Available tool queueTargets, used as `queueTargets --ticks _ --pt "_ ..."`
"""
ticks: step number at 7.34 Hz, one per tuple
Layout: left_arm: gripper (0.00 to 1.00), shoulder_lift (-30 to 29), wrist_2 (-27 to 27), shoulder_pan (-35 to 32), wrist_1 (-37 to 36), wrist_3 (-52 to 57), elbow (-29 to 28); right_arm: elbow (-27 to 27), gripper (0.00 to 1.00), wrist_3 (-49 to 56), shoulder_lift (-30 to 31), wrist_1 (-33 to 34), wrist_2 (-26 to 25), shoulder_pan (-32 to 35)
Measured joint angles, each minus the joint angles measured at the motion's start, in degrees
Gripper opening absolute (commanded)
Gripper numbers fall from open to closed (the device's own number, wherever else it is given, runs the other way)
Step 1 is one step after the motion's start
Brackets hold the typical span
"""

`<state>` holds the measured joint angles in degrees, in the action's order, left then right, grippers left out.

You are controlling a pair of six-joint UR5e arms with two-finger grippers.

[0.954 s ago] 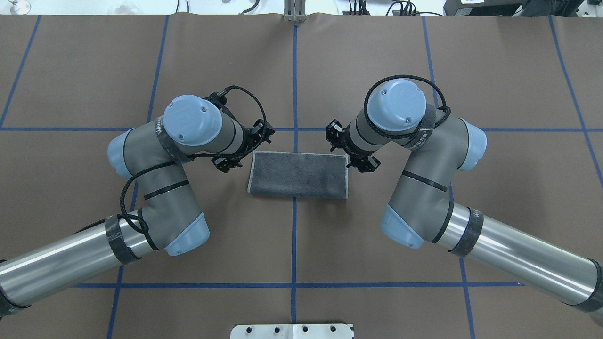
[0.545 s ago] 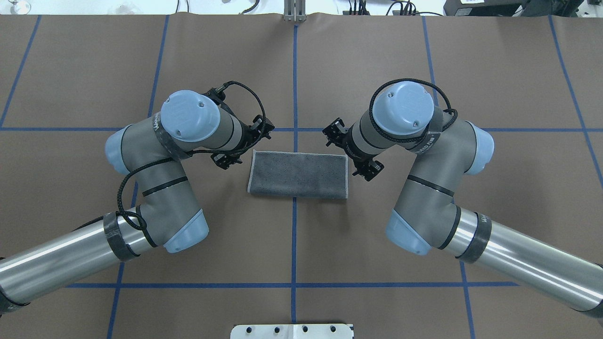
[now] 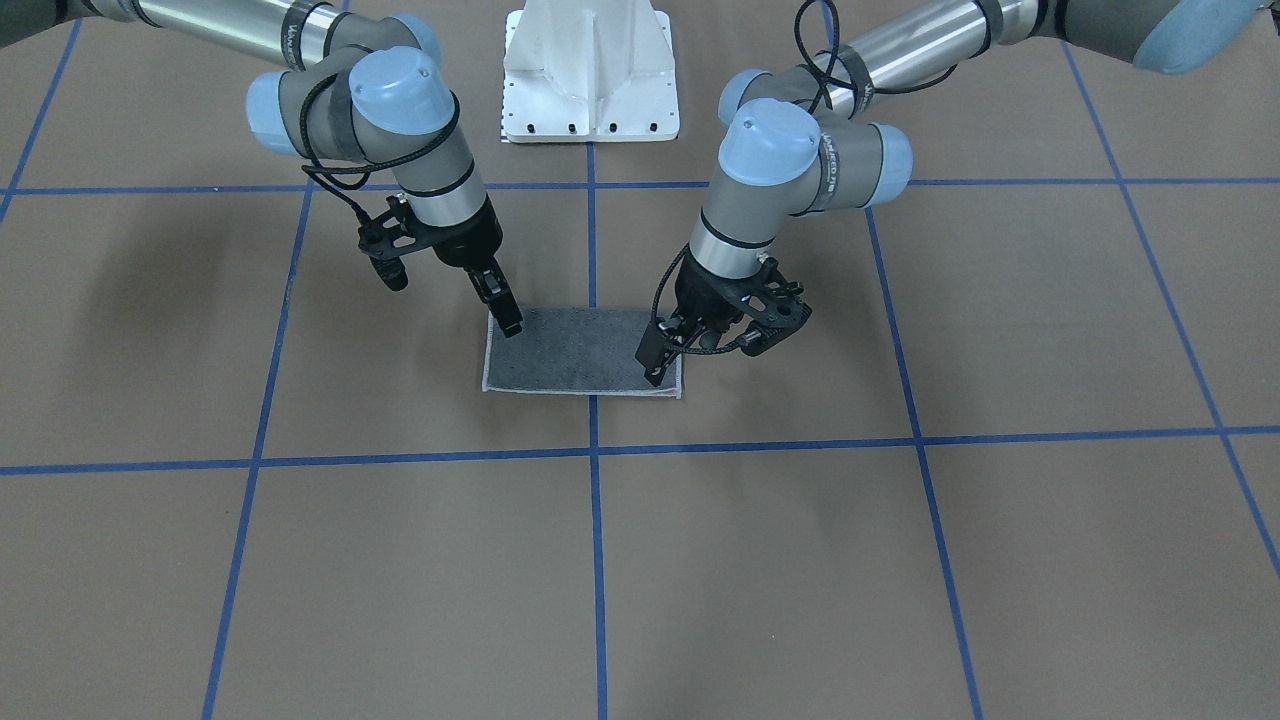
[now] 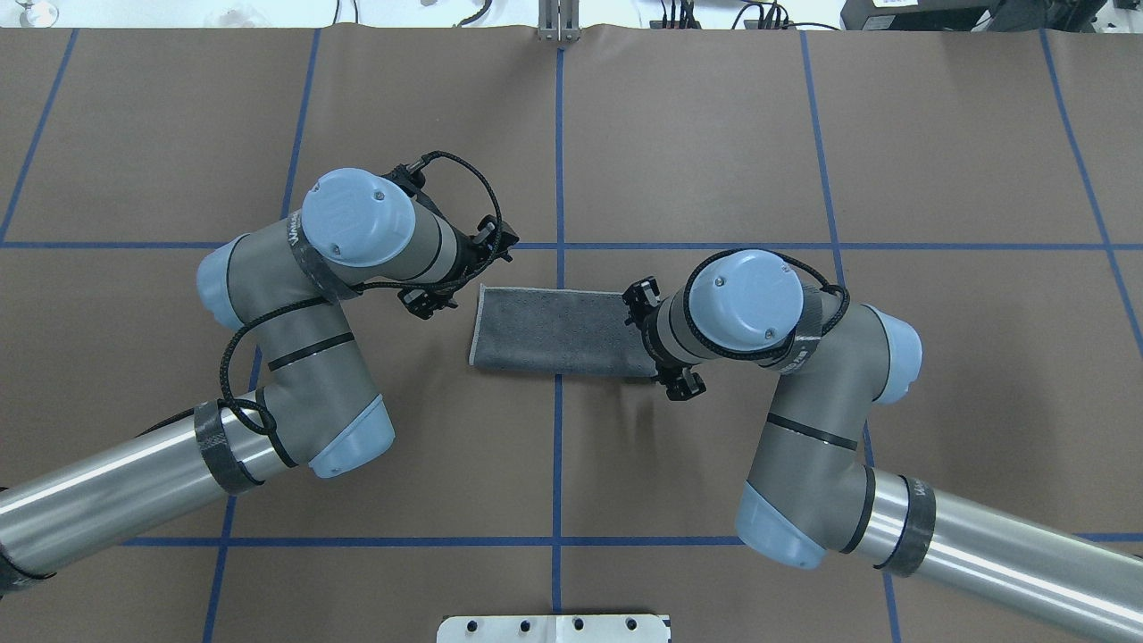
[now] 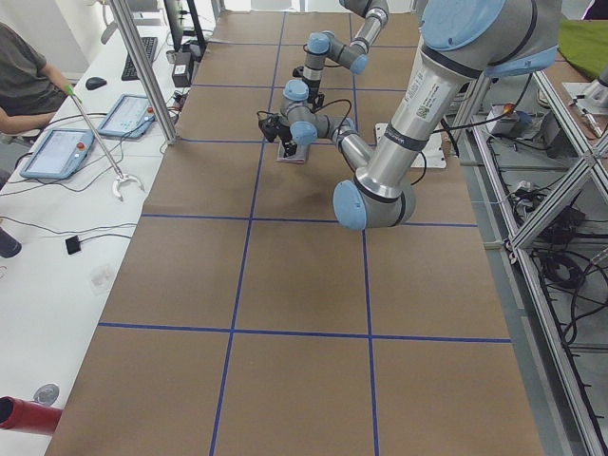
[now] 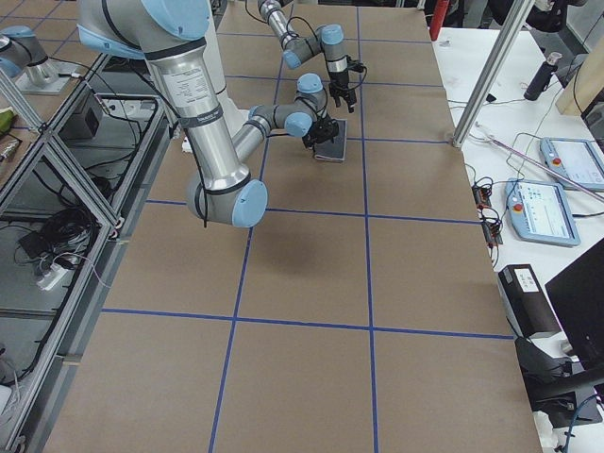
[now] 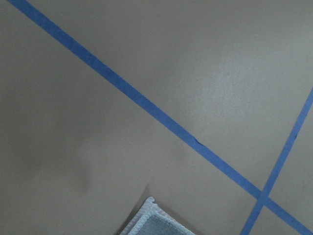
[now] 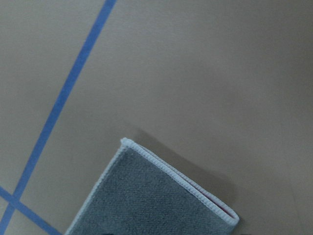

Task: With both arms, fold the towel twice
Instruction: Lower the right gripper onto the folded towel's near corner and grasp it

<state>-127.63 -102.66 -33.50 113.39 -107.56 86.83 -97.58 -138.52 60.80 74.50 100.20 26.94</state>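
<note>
The towel (image 3: 575, 350) lies flat on the table, folded into a grey rectangle with a pale border, and also shows in the overhead view (image 4: 554, 330). My left gripper (image 3: 662, 360) hovers open and empty at the towel's far left corner. My right gripper (image 3: 510, 322) points down at the towel's near right corner, open and holding nothing. In the overhead view the right wrist covers the towel's right end. The right wrist view shows a towel corner (image 8: 146, 196) with a dark grey sliver between the layers. The left wrist view shows only a corner tip (image 7: 151, 225).
The brown table mat carries a blue tape grid (image 4: 558, 179). The white pedestal base (image 3: 590, 70) stands at the robot's side of the table. A person sits at a side bench with tablets (image 5: 57, 152) beyond the table's far edge.
My right arm has swung toward the robot and inward, from beside the towel's far right corner to over its right end. My left arm has barely shifted.
</note>
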Motion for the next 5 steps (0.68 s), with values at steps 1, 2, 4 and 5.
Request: queueTargets --ticks 1,2,4,5 --pt "1.00 0.0 0.0 0.1 0.0 0.0 0.0 0.3 0.65 -0.9 0.1 0.0 -0.7 -0.8" --pt "1.00 0.0 0.0 0.1 0.0 0.0 0.0 0.6 0.65 -1.2 0.1 0.1 -0.9 -1.2" --pt "1.00 0.0 0.0 0.1 0.0 0.0 0.0 1.4 0.62 -1.3 0.1 0.1 -1.0 -1.4" --pt "1.00 0.0 0.0 0.1 0.0 -0.1 0.0 1.5 0.54 -1.3 0.2 0.1 -1.0 -1.5"
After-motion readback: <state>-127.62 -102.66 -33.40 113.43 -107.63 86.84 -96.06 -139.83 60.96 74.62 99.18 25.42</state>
